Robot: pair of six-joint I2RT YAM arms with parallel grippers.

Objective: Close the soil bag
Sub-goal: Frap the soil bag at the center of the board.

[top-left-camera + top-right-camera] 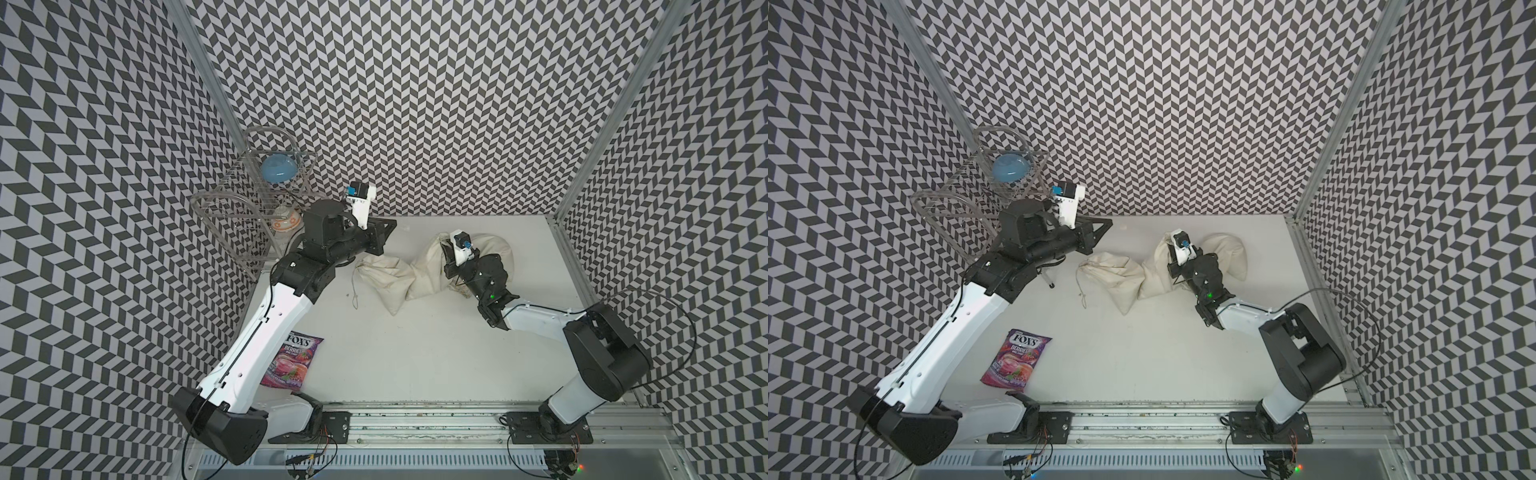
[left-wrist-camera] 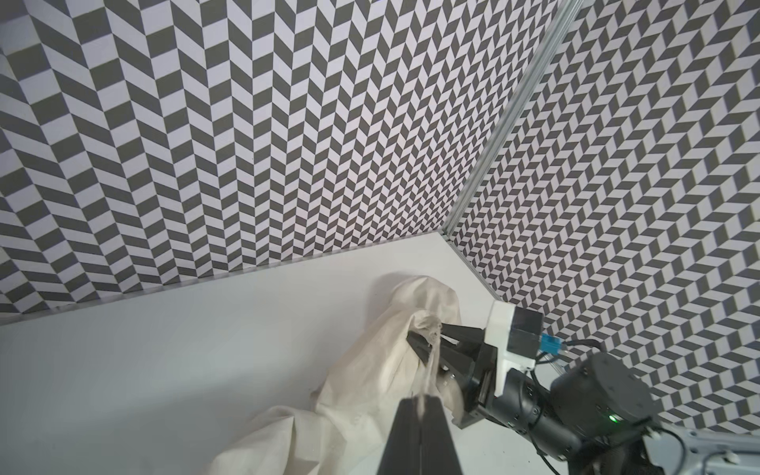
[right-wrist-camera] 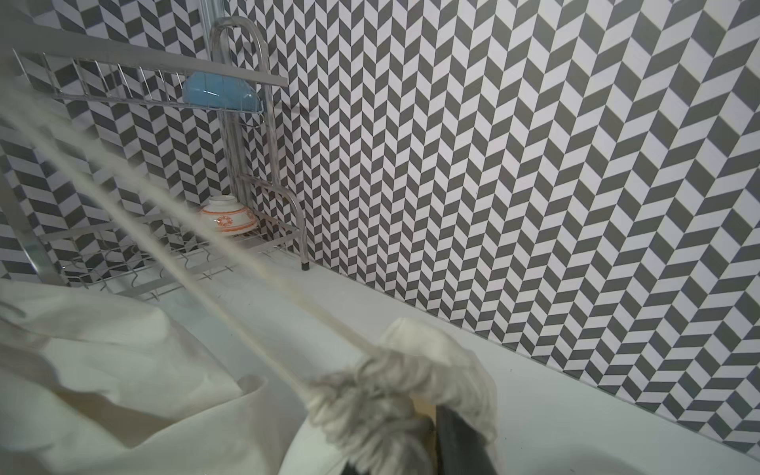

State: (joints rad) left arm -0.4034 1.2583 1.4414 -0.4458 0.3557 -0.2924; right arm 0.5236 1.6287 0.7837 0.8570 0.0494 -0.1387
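Pinching the drawstring (image 2: 429, 366) between fingers pressed fully together, the left claw (image 2: 420, 405) is hanging just off the wire rack (image 1: 232, 208), on the side facing the soil bag (image 1: 428, 266). The string is running taut from those fingertips to the bag's gathered neck. In the right wrist view it is showing as 2 pale strands stretching from the bunched cloth toward the rack.

The soil bag is lying on the white tabletop (image 1: 415, 353), well apart from the rack and close to the same back wall. The right claw (image 2: 436, 339) is gripping that bag at its neck, with the puckered cloth squeezed between its 2 dark fingers.

A 2nd cream bag (image 1: 382, 278) is lying between the rack and the soil bag, touching the soil bag. Its own loose cord (image 1: 355, 293) is trailing on the tabletop at its rack-side end.

The rack is holding 1 blue bowl (image 1: 278, 168) upside down on its upper tier. It is also holding 1 white bowl with an orange pattern (image 3: 228, 216) upside down on its lower tier.

A purple candy packet (image 1: 297, 357) is lying flat well away from the rack, partly under the left arm in a top view.
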